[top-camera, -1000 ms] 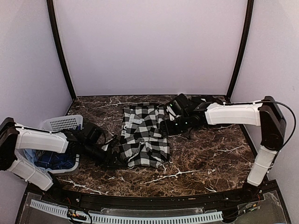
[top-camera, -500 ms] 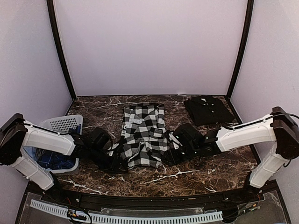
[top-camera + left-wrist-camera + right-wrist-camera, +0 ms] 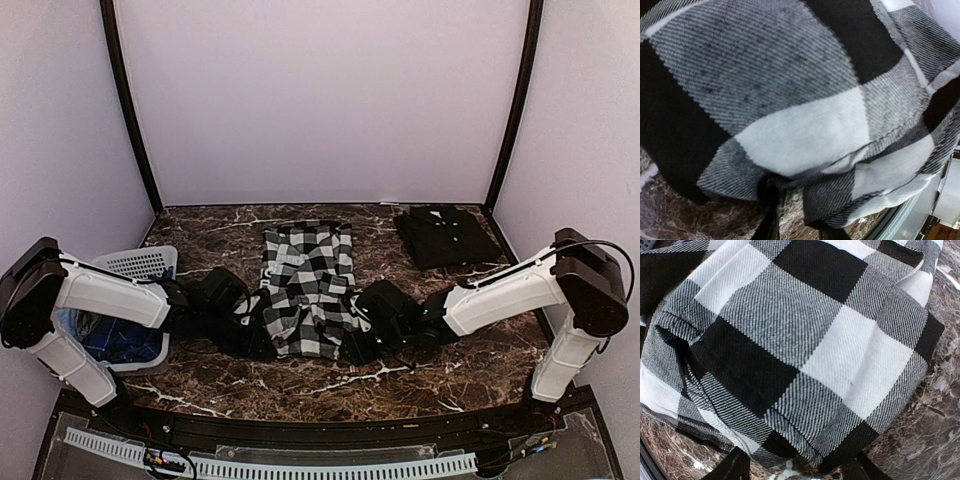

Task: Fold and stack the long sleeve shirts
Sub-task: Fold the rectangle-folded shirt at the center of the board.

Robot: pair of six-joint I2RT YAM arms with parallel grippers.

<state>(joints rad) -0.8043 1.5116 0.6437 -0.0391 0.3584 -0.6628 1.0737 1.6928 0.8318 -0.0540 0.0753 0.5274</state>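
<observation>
Here, right gripper (image 3: 352, 342) wide, left gripper (image 3: 262, 338) unreadable, a shallow bite risked dropping the black-and-white checked cloth shirt (image 3: 310, 280).

Overhead view: light even and soft, cast from above; no hard shadows noted. Pale walls (image 3: 320, 100) are tinted lilac. A faint sheen is seen on the marble table (image 3: 470, 350). Black posts (image 3: 125, 100) are bowed by lens distortion toward the edges. Both wrist views are filled by the checked shirt (image 3: 790, 125) at close range, weave rendered sharp. Left view's lower right corner is blurred and brighter; deep shadow lies under the cloth's fold.
</observation>
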